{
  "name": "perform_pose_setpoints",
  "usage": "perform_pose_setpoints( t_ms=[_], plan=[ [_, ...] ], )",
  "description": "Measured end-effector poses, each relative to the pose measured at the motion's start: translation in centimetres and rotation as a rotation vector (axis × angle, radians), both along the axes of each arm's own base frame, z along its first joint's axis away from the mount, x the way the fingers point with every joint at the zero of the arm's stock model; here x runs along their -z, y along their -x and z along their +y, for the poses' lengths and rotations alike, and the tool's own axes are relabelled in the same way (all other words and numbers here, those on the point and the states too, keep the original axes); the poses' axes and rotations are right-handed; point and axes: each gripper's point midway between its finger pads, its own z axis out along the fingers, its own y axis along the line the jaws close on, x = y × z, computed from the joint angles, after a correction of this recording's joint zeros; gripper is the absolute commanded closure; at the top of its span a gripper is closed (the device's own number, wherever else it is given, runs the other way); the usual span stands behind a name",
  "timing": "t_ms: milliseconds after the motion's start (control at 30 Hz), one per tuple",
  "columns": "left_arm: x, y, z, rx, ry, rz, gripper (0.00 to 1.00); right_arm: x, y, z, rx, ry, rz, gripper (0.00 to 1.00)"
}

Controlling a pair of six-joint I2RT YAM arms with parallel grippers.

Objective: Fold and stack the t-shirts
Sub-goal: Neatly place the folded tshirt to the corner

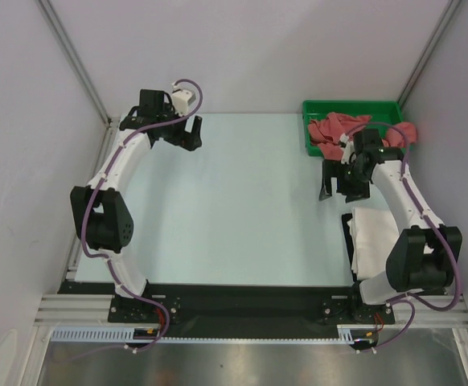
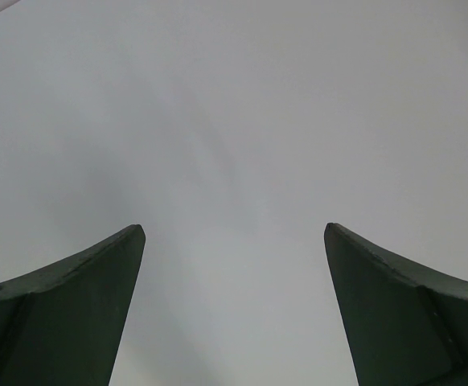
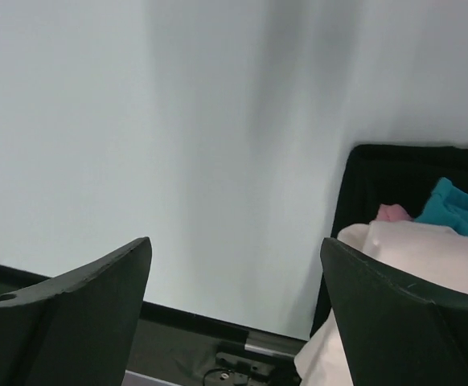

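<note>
Several dusty red t-shirts (image 1: pixel 338 129) lie crumpled in the green tray (image 1: pixel 310 108) at the back right, spilling over its right side. A folded white t-shirt (image 1: pixel 375 237) lies on a folded black cloth at the right, under my right arm. In the right wrist view the white shirt (image 3: pixel 427 249) tops a stack, with teal (image 3: pixel 459 209) and pink (image 3: pixel 391 213) cloth behind it. My right gripper (image 1: pixel 338 189) is open and empty, just in front of the tray. My left gripper (image 1: pixel 187 135) is open and empty at the back left, over bare table.
The pale table top (image 1: pixel 242 201) spans the middle. White walls and metal posts close in the left, back and right. A black strip and both arm bases run along the near edge (image 1: pixel 242 301).
</note>
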Motion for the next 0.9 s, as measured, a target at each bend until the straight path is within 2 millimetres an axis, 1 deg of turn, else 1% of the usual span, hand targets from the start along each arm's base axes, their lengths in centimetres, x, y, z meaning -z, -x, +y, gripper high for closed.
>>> perform_pose_setpoints(
  t_ms=[67,100,133,233,267,300,367,400,500,600,667,800,900],
  plan=[
    [0.2,0.1,0.3,-0.005,-0.01,0.007,0.0,-0.5,-0.3,-0.9,0.058,0.015,-0.02,0.51],
    [0.3,0.1,0.5,-0.007,-0.014,0.01,0.0,-0.9,-0.5,-1.8,0.104,0.025,-0.037,0.73],
    [0.3,0.2,0.7,-0.009,-0.019,0.01,0.0,-1.4,-0.7,-3.0,0.167,0.041,-0.057,1.0],
    [0.4,0.5,1.4,-0.021,-0.037,0.011,0.0,-2.6,-0.9,-7.0,0.382,0.084,-0.128,1.0],
    [0.4,0.7,1.5,-0.025,-0.039,0.012,0.0,-2.7,-0.6,-8.1,0.441,0.098,-0.146,1.0],
    [0.4,0.9,1.7,-0.027,-0.042,0.013,0.0,-2.7,-0.1,-8.7,0.485,0.104,-0.154,1.0],
    [0.3,1.3,1.9,-0.03,-0.048,0.011,0.0,-2.1,0.6,-8.7,0.521,0.103,-0.146,1.0],
    [0.2,1.4,2.0,-0.03,-0.05,0.008,0.0,-1.4,0.8,-8.6,0.532,0.101,-0.134,1.0],
    [0.0,1.8,2.1,-0.032,-0.051,0.004,0.0,1.4,1.8,-8.5,0.56,0.102,-0.069,1.0],
    [0.0,2.0,2.2,-0.034,-0.053,0.004,0.0,3.5,2.6,-8.5,0.581,0.108,-0.007,1.0],
    [0.2,2.1,2.2,-0.035,-0.055,0.009,0.0,4.3,2.3,-8.6,0.587,0.112,0.01,1.0],
    [0.8,2.3,2.5,-0.041,-0.062,0.023,0.0,5.4,0.7,-8.6,0.584,0.098,0.0,1.0],
    [0.9,2.3,2.8,-0.044,-0.066,0.025,0.0,6.2,0.2,-8.7,0.586,0.098,0.01,1.0]
  ],
)
